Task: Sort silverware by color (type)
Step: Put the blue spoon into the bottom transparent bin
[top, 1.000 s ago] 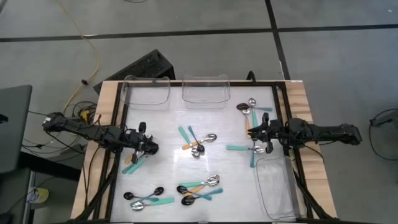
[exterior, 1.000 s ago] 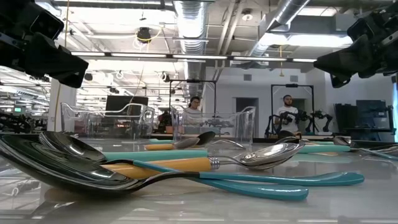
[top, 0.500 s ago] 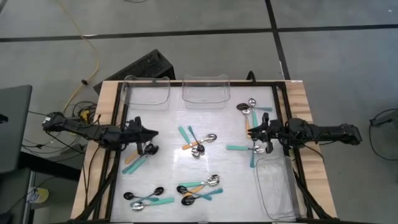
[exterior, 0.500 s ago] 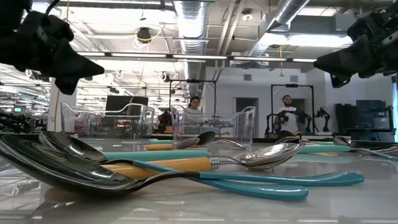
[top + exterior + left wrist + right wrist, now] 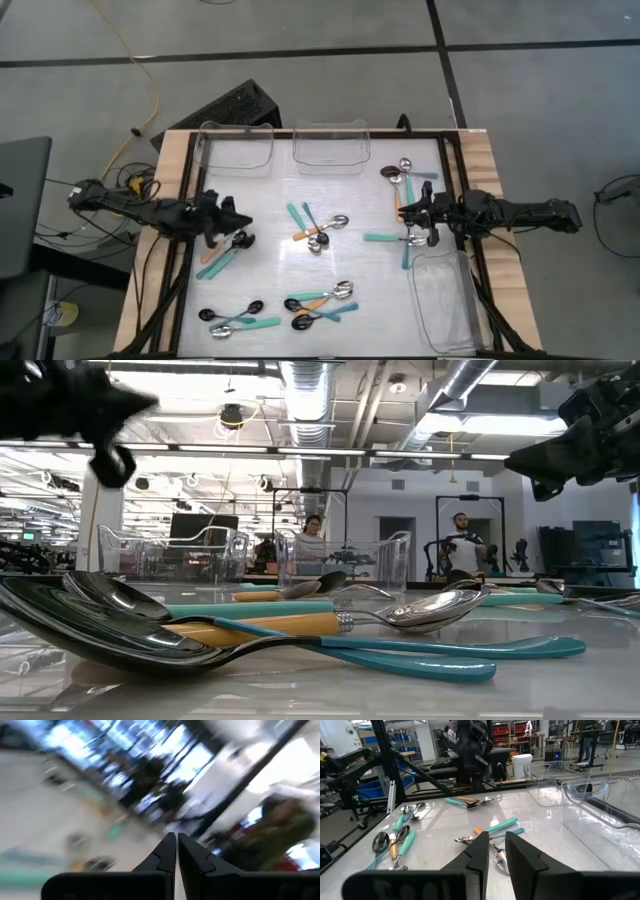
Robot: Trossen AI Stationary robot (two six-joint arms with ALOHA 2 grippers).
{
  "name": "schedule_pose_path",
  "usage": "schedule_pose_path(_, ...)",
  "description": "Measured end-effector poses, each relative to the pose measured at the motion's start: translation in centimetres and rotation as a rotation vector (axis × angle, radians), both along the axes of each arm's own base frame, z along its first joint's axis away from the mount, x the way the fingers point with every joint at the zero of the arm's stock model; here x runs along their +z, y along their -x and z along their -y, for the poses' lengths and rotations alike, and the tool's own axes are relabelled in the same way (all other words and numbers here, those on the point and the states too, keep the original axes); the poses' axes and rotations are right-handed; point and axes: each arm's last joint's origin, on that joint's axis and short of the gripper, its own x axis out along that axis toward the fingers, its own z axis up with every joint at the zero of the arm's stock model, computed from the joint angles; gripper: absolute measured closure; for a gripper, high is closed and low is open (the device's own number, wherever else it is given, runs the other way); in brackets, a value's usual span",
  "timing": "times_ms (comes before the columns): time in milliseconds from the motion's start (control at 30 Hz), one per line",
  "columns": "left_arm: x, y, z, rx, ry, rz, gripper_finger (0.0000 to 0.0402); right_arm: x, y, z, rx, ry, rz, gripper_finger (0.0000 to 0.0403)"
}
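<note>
The silverware lies in loose groups on the white table: three spoons just near of my left gripper, a few at the middle, several at the near middle, three at the near left, and several at the far right. My left gripper hangs shut and empty above the table's left side. My right gripper hovers level at the right side, its fingers a little apart with nothing between them; teal-handled spoons lie beside it.
Two clear bins stand at the far edge, and a third at the near right, below my right arm. A black frame runs along the table's sides. People stand in the room beyond.
My left gripper has risen from just above the spoons at the left, rolled about its own axis and tipped its fingers up toward level, staying shut. The spoons beneath it lie where they were.
</note>
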Motion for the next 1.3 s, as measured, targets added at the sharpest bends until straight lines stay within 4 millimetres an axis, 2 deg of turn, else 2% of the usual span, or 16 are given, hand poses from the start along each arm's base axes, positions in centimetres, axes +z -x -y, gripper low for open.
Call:
schedule_pose_path(100,1.4,0.3,-0.3,0.092,0.003,0.138,0.0398,0.1,0.0,0.0,0.0,0.0,0.012,0.0316)
schedule_pose_path(200,2.3,0.4,-0.6,0.208,-0.067,0.176,0.0398,0.5,0.0,0.0,-0.001,0.0,0.053,0.0316)
schedule_pose_path(333,4.2,-0.2,-0.8,0.322,-0.234,0.126,0.0398,1.5,0.0,0.2,-0.053,-0.009,0.162,0.0316)
schedule_pose_path(433,6.5,-1.5,-1.0,0.377,-0.397,0.077,0.0398,2.6,0.2,0.8,-0.206,-0.148,0.289,0.0316)
schedule_pose_path(500,7.8,-2.8,-1.2,0.4,-0.539,0.0,0.0398,3.1,0.1,0.9,-0.238,-0.2,0.297,0.0316)
schedule_pose_path(600,8.5,-4.9,-2.1,0.431,-0.676,-0.194,0.0398,4.7,-0.3,1.0,-0.242,-0.209,0.254,0.0316)
schedule_pose_path(733,8.4,-6.9,-3.7,0.412,-0.723,-0.428,0.039,7.3,-1.8,1.0,-0.262,-0.293,0.086,0.0316)
schedule_pose_path(833,8.4,-7.7,-4.5,0.323,-0.744,-0.496,0.0371,9.1,-3.4,0.8,-0.29,-0.404,-0.115,0.0316)
schedule_pose_path(967,8.0,-8.0,-4.9,0.243,-0.752,-0.526,0.0327,10.3,-5.1,0.3,-0.415,-0.677,-0.407,0.0316)
schedule_pose_path(1067,8.1,-8.0,-5.0,0.248,-0.767,-0.523,0.0284,10.8,-6.1,-0.2,-0.565,-0.864,-0.591,0.0316)
schedule_pose_path(1167,8.3,-8.0,-5.1,0.271,-0.781,-0.513,0.0237,10.6,-7.3,-0.6,-0.662,-0.947,-0.748,0.0316)
schedule_pose_path(1300,8.5,-8.1,-5.1,0.294,-0.749,-0.492,0.0181,9.6,-9.3,-1.0,-0.679,-1.031,-0.857,0.0311)
